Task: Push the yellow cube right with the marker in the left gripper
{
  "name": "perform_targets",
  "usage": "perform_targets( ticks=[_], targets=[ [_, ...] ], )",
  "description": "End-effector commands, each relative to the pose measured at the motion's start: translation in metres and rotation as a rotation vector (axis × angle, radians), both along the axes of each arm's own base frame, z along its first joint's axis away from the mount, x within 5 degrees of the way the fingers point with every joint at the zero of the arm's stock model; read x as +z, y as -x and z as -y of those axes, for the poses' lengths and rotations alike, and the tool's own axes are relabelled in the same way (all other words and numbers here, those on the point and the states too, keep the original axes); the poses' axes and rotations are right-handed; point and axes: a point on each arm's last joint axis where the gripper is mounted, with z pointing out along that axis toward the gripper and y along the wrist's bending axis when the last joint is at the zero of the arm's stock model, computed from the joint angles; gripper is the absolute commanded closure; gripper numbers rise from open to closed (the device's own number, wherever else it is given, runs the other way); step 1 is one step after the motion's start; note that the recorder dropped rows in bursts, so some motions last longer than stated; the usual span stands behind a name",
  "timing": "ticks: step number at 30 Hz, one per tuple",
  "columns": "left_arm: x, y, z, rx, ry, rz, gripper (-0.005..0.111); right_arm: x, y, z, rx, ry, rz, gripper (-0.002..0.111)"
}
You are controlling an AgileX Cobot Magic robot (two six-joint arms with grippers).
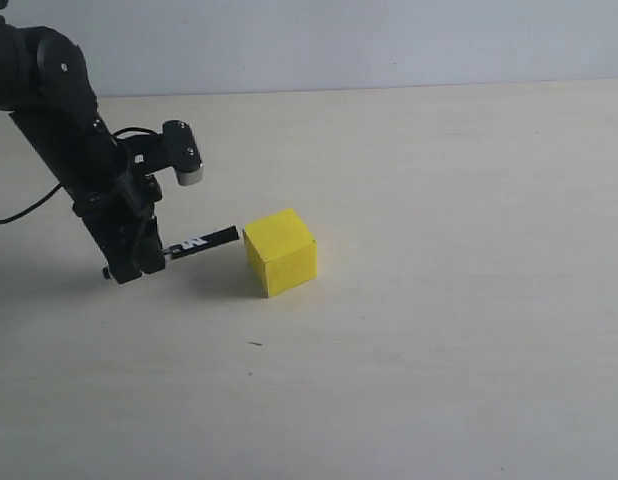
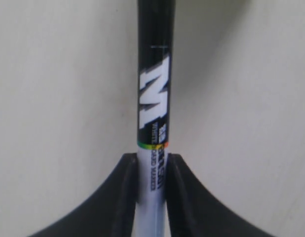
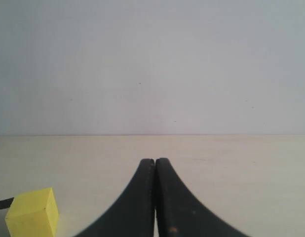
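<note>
**Left gripper.** In the exterior view the left gripper point(image 1: 157, 254) stands low over the tabletop point(image 1: 439, 360), on the left side of the scene. The left wrist view shows the left gripper point(image 2: 152, 162) clamped on the white barrel of the marker point(image 2: 153, 98), one finger on each side and no gap visible.

**Marker.** The marker point(image 1: 203, 241) projects from the gripper toward the right, clear of the tabletop. Its long axis runs nearly level and rises slightly toward its black end, pointing straight at the cube.

**Yellow cube.** The yellow cube point(image 1: 280, 252) sits flat on the tabletop directly to the right of the gripper, turned so that one vertical edge faces the exterior camera. The marker's black end arrives at the cube's left face, high up and near the rear corner. Whether it is touching or just short cannot be settled from these views.

**Finding.** The cube lies along the marker's axis, so a straight travel to the right should carry it. Contact looks off-centre, so the cube may pivot rather than slide squarely.

**Right gripper.** The right gripper point(image 3: 155, 163) has its fingers pressed together with nothing between them. In its view the yellow cube point(image 3: 33, 213) lies well apart. The left arm is plainly the nearer one.
</note>
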Motion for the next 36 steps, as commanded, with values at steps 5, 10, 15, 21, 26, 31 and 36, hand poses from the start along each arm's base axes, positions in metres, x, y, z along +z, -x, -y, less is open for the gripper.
perform_targets(
  ticks=[5, 10, 15, 21, 26, 31, 36],
  targets=[
    [-0.005, 0.004, 0.033, -0.053, 0.031, 0.059, 0.107, -0.001, 0.000, 0.000, -0.005, 0.008, 0.007, 0.108],
    [0.001, -0.004, 0.025, -0.045, 0.017, 0.066, 0.107, -0.001, 0.000, 0.000, -0.005, 0.008, 0.007, 0.108],
    [0.000, -0.005, 0.012, -0.127, -0.099, 0.061, 0.107, -0.001, 0.000, 0.000, -0.005, 0.008, 0.007, 0.108],
    [0.000, -0.007, 0.002, -0.217, -0.212, 0.092, 0.107, -0.001, 0.000, 0.000, -0.005, 0.008, 0.007, 0.108],
    [0.000, -0.009, 0.003, -0.273, -0.209, 0.111, 0.107, -0.001, 0.000, 0.000, -0.005, 0.008, 0.007, 0.108],
    [0.009, -0.013, 0.010, -0.278, -0.160, 0.110, 0.107, -0.001, 0.000, 0.000, -0.005, 0.008, 0.007, 0.108],
    [0.021, -0.020, 0.018, -0.295, -0.102, 0.144, 0.107, -0.001, 0.000, 0.000, -0.005, 0.008, 0.007, 0.108]
  ],
)
